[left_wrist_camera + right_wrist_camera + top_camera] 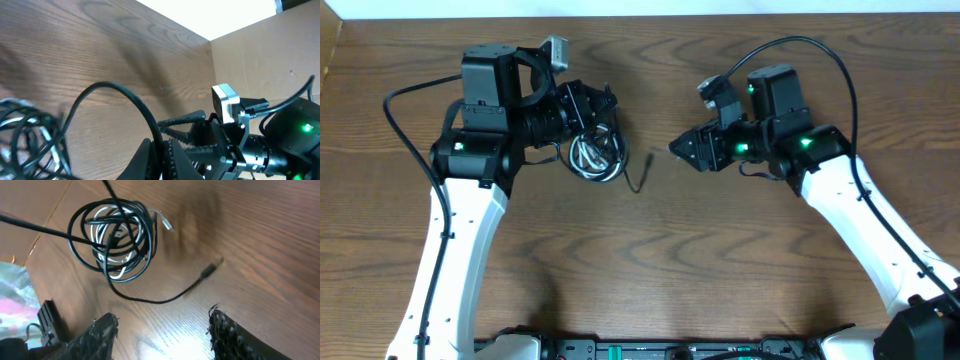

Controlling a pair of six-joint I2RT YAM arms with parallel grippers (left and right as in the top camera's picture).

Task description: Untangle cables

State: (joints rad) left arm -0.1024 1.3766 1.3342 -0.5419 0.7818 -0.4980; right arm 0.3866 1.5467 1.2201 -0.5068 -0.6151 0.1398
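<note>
Brown wood grain covers the whole surface, and the left wrist view shows a cardboard wall standing behind it. The cables hang in the air in a small loose coil left of centre, directly below the left gripper, which partly covers the coil's upper edge from overhead. Inside the coil, dark loops and a white cord overlap so closely that the number of separate cords cannot be told. One black tail trails out of the coil to the right and ends in a small plug hanging above the wood, in the open stretch between the two grippers. In the left wrist view the left jaws are pressed together on a black cord, which arches up from between them and curves down toward the coil (the coil is cut off at the frame's left edge, and blurred). Which strand of the bundle this cord is cannot be traced. The right gripper points left toward the coil, apart from it and touching no cable. Its jaws stand wide apart, and only the two toothed fingertips show at the bottom of its wrist view. At that view's left edge sits a blurred patch of pale and pink colour that cannot be identified.
</note>
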